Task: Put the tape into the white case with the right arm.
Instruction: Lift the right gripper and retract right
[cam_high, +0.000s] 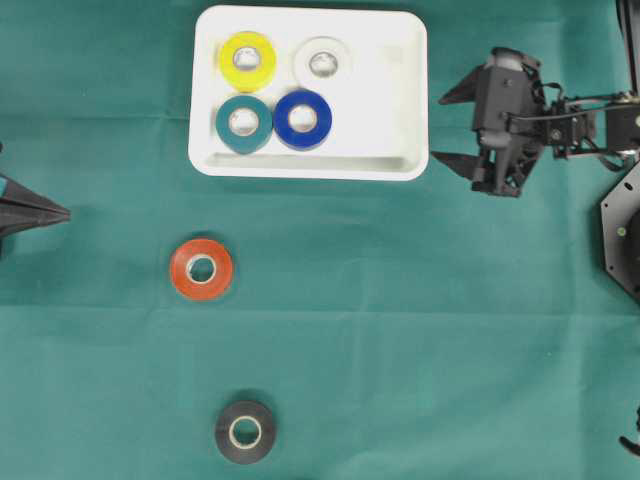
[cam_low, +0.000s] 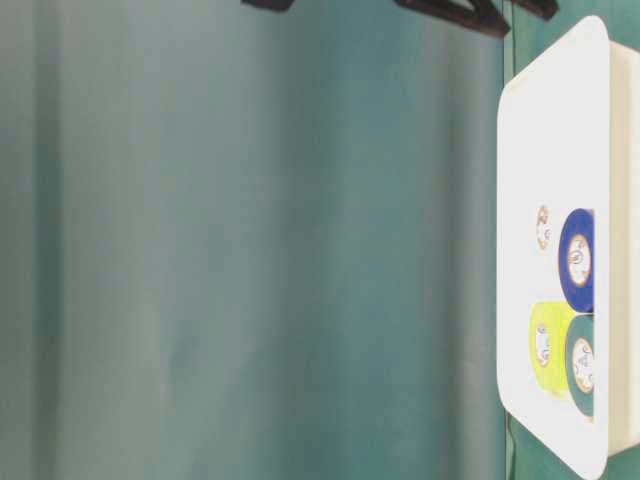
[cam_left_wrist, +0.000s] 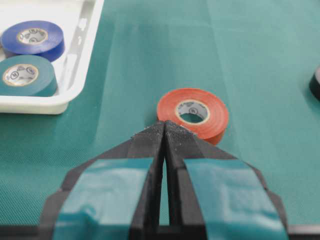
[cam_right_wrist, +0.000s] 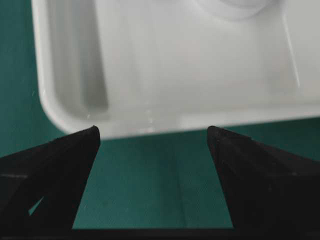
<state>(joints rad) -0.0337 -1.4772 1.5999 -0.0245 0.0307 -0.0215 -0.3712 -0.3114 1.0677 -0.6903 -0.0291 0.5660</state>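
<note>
white case (cam_high: 400, 120): yellow tape (cam_high: 248, 61), white tape (cam_high: 323, 63), teal tape (cam_high: 244, 123), blue tape (cam_high: 303, 120)
right gripper (cam_high: 448, 125): jaws apart, empty
left gripper (cam_left_wrist: 164, 125): closed, empty

Right gripper (cam_high: 440, 127) jaws wide (empty); left gripper (cam_left_wrist: 164, 126) seemingly shut.

You see the white case (cam_low: 553, 130) at right against green cloth (cam_low: 270, 250), holding blue (cam_low: 577, 260), yellow (cam_low: 545, 345), teal (cam_low: 581, 365) and white (cam_low: 543, 227) tape rolls.
</note>
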